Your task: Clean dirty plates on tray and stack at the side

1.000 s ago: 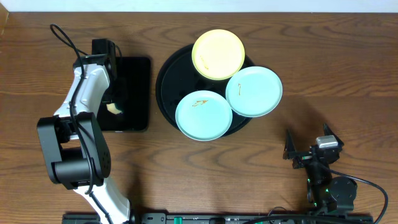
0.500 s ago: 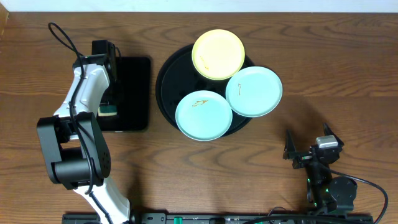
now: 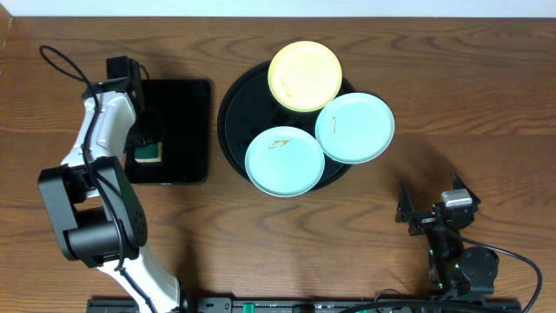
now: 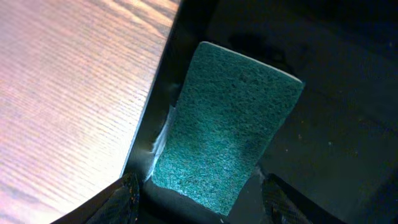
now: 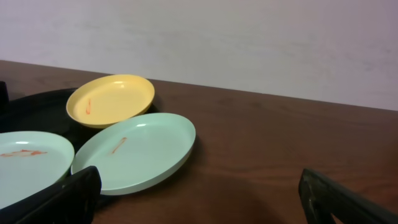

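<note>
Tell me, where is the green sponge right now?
In the overhead view the green sponge lies at the left edge of the small rectangular black tray, left of the round tray, with the left arm's open jaws on either side of it.

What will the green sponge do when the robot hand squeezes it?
It would probably squish: the sponge looks full of tiny holes. Likely light and bendy too. Its rough face probably won't slip from the left hand, open around its end.

No readable text, label, brand, number or sign shows on anything in these views.
</note>
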